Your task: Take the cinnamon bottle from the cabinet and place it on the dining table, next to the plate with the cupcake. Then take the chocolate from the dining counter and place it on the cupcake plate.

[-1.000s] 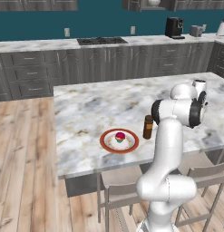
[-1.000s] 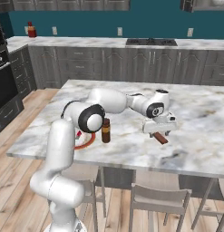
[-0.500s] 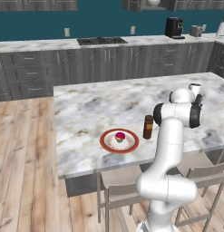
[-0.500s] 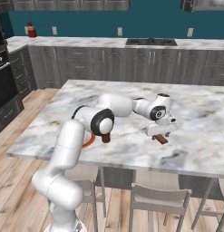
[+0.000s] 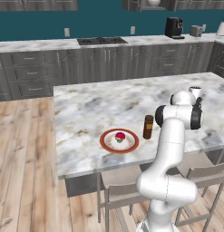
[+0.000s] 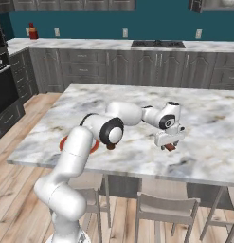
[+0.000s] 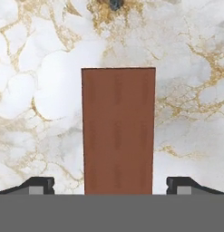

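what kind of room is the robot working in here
A rendered kitchen, it seems: a marble-topped island with stools tucked under it, grey cabinets along a teal wall, a black cooktop set into the back counter, and a black coffee machine nearby.

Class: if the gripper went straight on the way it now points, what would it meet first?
Most likely the chocolate, lying flat on the counter between the open gripper tips.

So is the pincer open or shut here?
Open: in the hand view the pincer's tips stand wide on either side of the chocolate, touching neither edge.
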